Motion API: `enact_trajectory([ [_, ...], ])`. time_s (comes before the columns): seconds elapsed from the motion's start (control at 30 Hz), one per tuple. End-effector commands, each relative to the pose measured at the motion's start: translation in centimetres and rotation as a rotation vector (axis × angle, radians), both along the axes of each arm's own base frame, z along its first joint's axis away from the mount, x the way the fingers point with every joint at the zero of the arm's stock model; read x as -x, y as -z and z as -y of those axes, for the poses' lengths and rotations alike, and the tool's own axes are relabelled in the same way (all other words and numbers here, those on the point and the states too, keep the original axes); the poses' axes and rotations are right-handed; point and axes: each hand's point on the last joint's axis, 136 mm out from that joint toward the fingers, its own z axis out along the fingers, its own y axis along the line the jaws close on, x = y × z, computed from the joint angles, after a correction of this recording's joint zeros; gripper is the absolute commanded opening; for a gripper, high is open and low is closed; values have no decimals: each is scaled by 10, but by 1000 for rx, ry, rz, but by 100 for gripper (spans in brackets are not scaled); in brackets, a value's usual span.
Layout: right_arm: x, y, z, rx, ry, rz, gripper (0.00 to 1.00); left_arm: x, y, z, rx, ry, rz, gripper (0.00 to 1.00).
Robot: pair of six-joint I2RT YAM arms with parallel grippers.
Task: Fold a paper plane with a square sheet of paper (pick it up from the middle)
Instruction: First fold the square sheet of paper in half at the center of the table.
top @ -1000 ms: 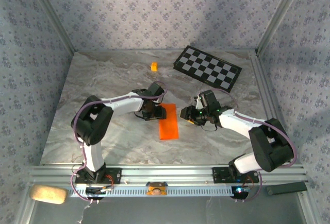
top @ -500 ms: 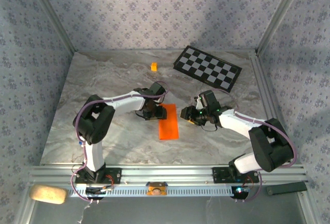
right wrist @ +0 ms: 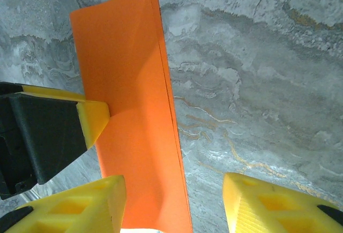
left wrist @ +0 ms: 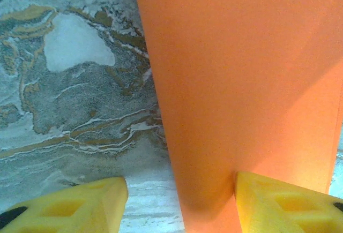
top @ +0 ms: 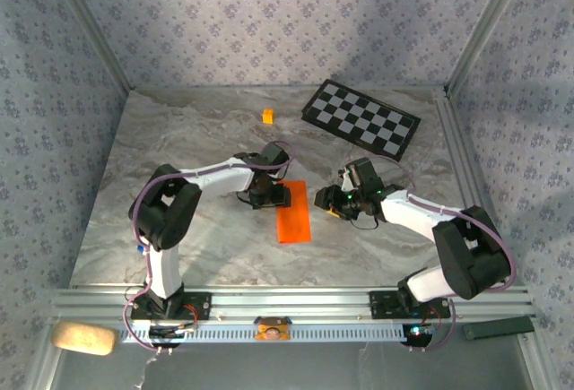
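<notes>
Lying folded | square sheet of paper (top: 293, 212) | left fingers (left wrist: 278, 200) touching edge

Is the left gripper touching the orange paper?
Touching. The right wrist view shows a yellow fingertip of the left gripper pressing onto the orange paper.

This looks like a robotics lab test cell. Two robot arms, the left arm (top: 166, 215) and the right arm (top: 466, 255), are bolted to a slotted aluminium rail (top: 296, 305) at the near edge of a marble-patterned counter (top: 179, 139). Each trails exposed cables and ends in a yellow-fingered tool, the left gripper (left wrist: 177, 201) and the right gripper (right wrist: 174, 201). Aluminium posts (top: 90, 27) frame wallpapered panels (top: 269, 22) that box the counter in on three sides, and a black-and-white checkered board (top: 360, 117) lies at its far right.
</notes>
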Motion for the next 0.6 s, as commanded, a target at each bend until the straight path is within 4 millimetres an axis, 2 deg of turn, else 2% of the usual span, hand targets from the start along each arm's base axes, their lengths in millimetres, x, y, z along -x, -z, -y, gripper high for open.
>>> enact_trajectory([
  [0.0, -2, -5, 0, 13, 5, 5, 53, -4, 30, 1, -42, -5, -6, 57],
  [0.27, -1, -4, 2, 23, 8, 6, 53, -3, 33, 5, -32, 29, -11, 56],
  [0.57, -1, -3, 3, 27, 12, 6, 54, -6, 33, 5, -50, 69, 4, 59],
])
